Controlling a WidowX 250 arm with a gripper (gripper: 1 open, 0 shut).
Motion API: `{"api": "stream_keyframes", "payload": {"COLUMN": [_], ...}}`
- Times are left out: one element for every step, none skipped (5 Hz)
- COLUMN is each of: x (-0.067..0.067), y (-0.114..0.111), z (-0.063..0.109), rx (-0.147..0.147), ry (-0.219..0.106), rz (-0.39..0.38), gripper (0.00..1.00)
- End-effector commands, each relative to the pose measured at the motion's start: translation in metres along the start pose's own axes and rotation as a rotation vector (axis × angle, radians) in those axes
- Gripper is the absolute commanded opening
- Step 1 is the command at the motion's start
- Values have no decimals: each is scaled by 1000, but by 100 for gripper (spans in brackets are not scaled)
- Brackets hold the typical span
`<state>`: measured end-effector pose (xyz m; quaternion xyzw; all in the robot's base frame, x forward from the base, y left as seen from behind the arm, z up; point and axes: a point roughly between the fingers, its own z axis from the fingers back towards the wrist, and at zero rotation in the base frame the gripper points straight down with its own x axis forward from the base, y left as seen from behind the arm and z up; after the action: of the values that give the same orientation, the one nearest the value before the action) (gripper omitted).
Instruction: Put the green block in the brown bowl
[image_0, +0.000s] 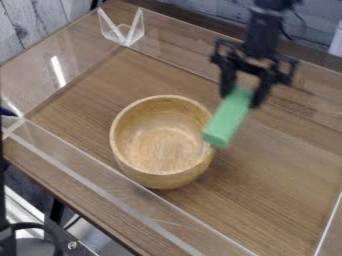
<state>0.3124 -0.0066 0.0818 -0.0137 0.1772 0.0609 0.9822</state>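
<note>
Green block (229, 116) hung tilted in the air, clamped at its upper end by the gripper (250, 90). Its lower end was beside the brown bowl's (134, 162) right rim, above the wooden table (281, 190).

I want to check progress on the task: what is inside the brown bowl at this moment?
Nothing lies inside the brown bowl; its bare wooden bottom shows. The green block, held by the gripper, hangs tilted at the right rim, covering part of that rim.

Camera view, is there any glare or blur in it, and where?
In the camera view, white glare streaks the clear wall at left; the gripper holding the green block looks slightly soft; the brown bowl is fairly sharp, evenly lit.
</note>
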Motion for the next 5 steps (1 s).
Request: {"api": "stream_keyframes", "payload": {"x": [12,7,-3,5,11], "y": [40,31,29,28,27], "z": [33,26,20,18,16], "rx": [-14,-12,-11,-10,-10], "ry": [-64,-43,-21,-32,-41], "rz": [-42,-63,-91,-129,-160], "gripper": [0,0,0,0,0]}}
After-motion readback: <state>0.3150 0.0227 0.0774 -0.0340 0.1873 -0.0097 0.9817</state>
